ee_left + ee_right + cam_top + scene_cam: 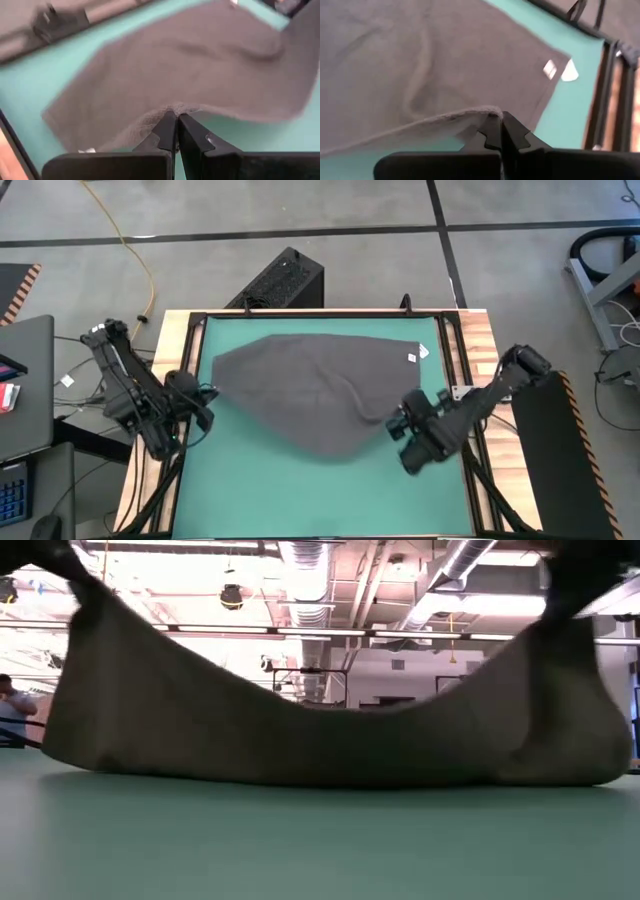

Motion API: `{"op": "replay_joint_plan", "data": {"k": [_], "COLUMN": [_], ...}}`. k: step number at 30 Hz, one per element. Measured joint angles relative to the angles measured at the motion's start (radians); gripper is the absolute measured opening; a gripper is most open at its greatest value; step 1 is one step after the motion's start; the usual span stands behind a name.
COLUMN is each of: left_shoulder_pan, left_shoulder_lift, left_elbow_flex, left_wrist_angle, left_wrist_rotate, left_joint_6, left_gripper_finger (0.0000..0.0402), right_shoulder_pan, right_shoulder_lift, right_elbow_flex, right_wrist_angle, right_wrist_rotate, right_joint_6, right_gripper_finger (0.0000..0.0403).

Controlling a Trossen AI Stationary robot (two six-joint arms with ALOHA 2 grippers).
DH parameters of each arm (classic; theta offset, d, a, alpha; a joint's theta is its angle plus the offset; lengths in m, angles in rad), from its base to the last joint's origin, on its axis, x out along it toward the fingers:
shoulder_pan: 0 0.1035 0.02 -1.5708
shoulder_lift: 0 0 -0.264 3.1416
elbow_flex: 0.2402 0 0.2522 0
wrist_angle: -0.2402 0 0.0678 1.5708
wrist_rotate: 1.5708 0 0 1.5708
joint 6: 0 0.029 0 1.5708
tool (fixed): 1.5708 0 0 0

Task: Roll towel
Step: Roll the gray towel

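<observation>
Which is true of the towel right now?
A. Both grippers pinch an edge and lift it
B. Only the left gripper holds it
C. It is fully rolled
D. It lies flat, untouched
A: the left gripper and right gripper each clamp an edge of the towel, which sags between them in the low view.

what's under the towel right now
The towel hangs between the left gripper and right gripper, with green mat beneath. Anything under its sagging middle is hidden.

overhead, table-level and two close wrist views share the towel (320,395).
</observation>
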Motion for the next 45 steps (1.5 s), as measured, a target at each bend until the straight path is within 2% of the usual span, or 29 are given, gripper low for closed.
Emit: {"op": "replay_joint_plan", "data": {"k": [4, 7, 14, 20, 28, 32, 35, 38, 45], "left_shoulder_pan": [0.124, 0.253, 0.567, 0.756, 0.913, 0.973, 0.990, 0.993, 1.022], "left_shoulder_lift": [-0.015, -0.031, -0.036, -0.034, -0.028, -0.029, -0.028, -0.028, -0.027], "left_elbow_flex": [0.000, 0.000, 0.000, -0.003, -0.140, -0.173, -0.188, -0.207, -0.269], "left_wrist_angle": [0.003, 0.001, 0.001, 0.004, 0.196, 0.201, 0.216, 0.325, 0.532], "left_wrist_rotate": [-0.141, -0.199, -0.224, -0.250, -0.257, -0.253, -0.237, -0.248, -0.201], "left_joint_6": [0.119, 0.217, 0.468, 0.590, 0.824, 0.830, 0.839, 0.914, 1.107], "left_gripper_finger": [0.0000, 0.0000, 0.0000, 0.0000, 0.0000, 0.0000, 0.0000, 0.0000, 0.0000], "right_shoulder_pan": [-0.167, -0.280, -0.496, -0.651, -0.760, -0.774, -0.787, -0.803, -0.813], "right_shoulder_lift": [-0.042, -0.068, -0.093, -0.069, -0.055, -0.055, -0.055, -0.055, -0.054], "right_elbow_flex": [0.004, 0.004, 0.005, -0.028, -0.112, -0.136, -0.156, -0.174, -0.174], "right_wrist_angle": [0.000, -0.002, -0.001, 0.009, 0.028, 0.091, 0.174, 0.225, 0.224], "right_wrist_rotate": [0.013, 0.026, 0.083, 0.083, 0.083, 0.083, 0.080, 0.063, 0.040], "right_joint_6": [-0.195, -0.306, -0.523, -0.619, -0.674, -0.718, -0.775, -0.813, -0.815], "right_gripper_finger": [0.0009, 0.0009, 0.0009, 0.0009, 0.0010, 0.0010, 0.0010, 0.0010, 0.0010]}}
